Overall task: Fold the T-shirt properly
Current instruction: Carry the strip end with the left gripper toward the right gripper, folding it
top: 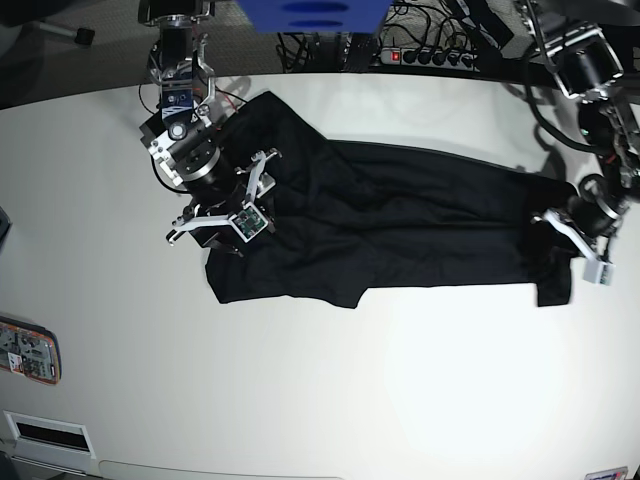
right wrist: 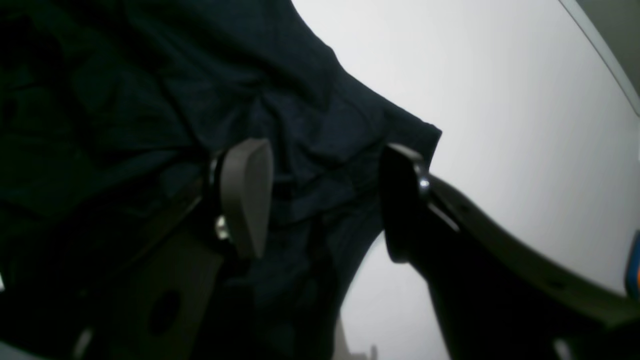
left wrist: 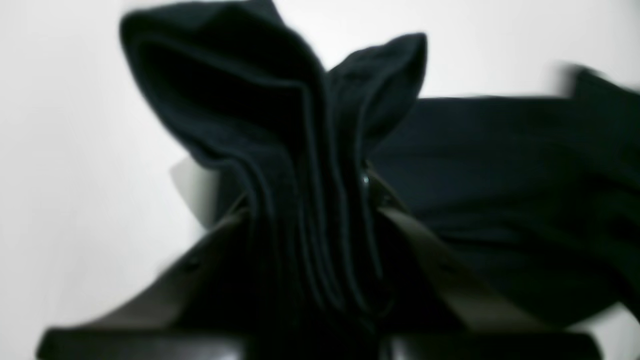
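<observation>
The black T-shirt (top: pixel 400 220) lies stretched in a long band across the white table, from left of the middle to near the right edge. At its right end my left gripper (top: pixel 552 222) is shut on it. The left wrist view shows several bunched folds of the T-shirt (left wrist: pixel 280 125) pinched upright in the left gripper (left wrist: pixel 306 197). My right gripper (top: pixel 228 200) hovers over the shirt's left part. In the right wrist view the right gripper (right wrist: pixel 325 195) stands open, with wrinkled T-shirt (right wrist: pixel 150 75) cloth beneath the gap and nothing pinched.
A flat orange-edged device (top: pixel 30 350) lies at the table's left edge. A power strip (top: pixel 420 55) with cables and a blue object (top: pixel 310 15) sit beyond the far edge. Bare white tabletop (top: pixel 400 380) extends in front of the shirt.
</observation>
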